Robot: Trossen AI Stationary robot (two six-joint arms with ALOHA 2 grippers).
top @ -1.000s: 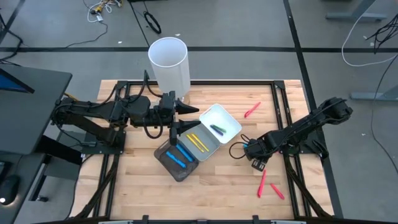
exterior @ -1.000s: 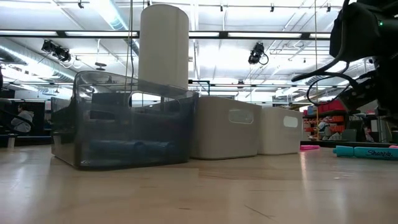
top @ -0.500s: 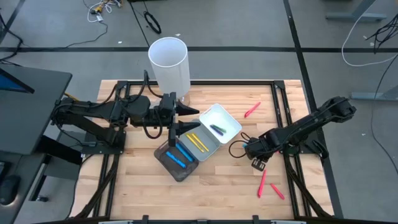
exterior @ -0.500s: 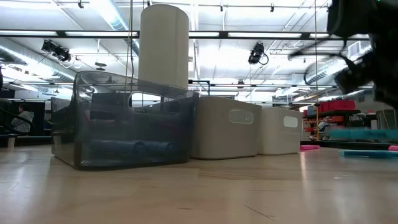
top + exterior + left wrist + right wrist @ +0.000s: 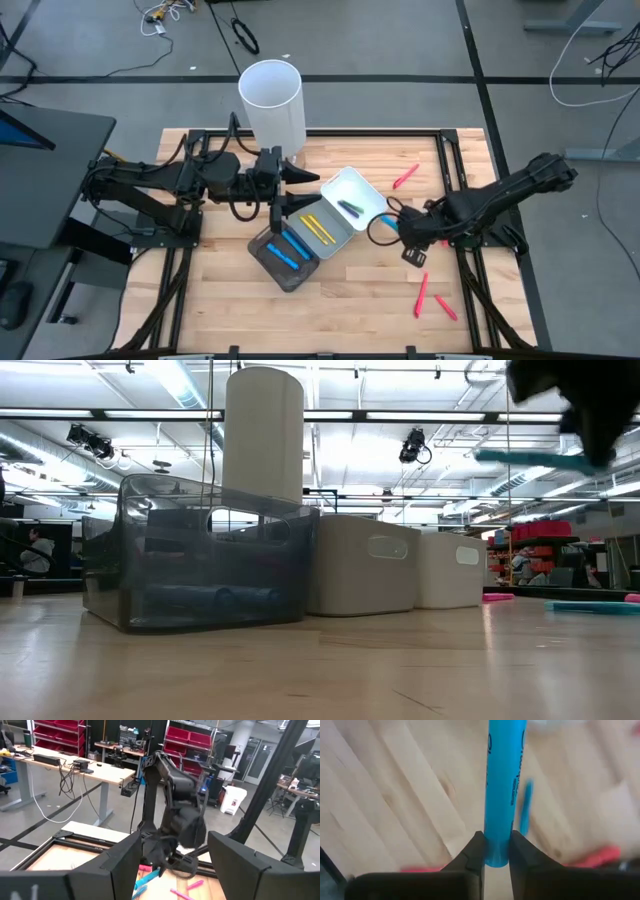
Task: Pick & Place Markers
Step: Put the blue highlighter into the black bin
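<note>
High view: we note the right gripper (image 5: 408, 226) has come up off the worktop (image 5: 350, 300) vs. a second ago and moved in toward the white tray (image 5: 368, 190); it now sits just beside that tray's near corner. A blue marker (image 5: 390, 222) shows at its tip. Left gripper (image 5: 292, 190) is parked over the trays, posn unchanged, fingers apart, nothing in them. Contents: one green and one purple marker in the white tray, yellow in the grey tray (image 5: 340, 243), blue in the dark tray (image 5: 270, 262). Four red markers (image 5: 405, 177) lie loose on the worktop: one far side, one under the right arm, two near edge.

Low view: the blue marker (image 5: 530, 458) is now aloft, top right, held roughly level; a second ago it lay on the worktop. A second blue marker (image 5: 590, 605) lies there, w/ a pink-red one (image 5: 497, 597) behind.

Left wrist view: right arm seen opposite, blue marker (image 5: 148, 879) at its gripper (image 5: 156, 870), angled down.

Right wrist view: fingers (image 5: 476, 851) clamped tight on the blue marker (image 5: 505, 790) near one end; worktop blurred below.

Assessment: pick complete, transfer under way. In our judgement the load belongs in the white tray, right beside the gripper. Several markers not yet sorted.
</note>
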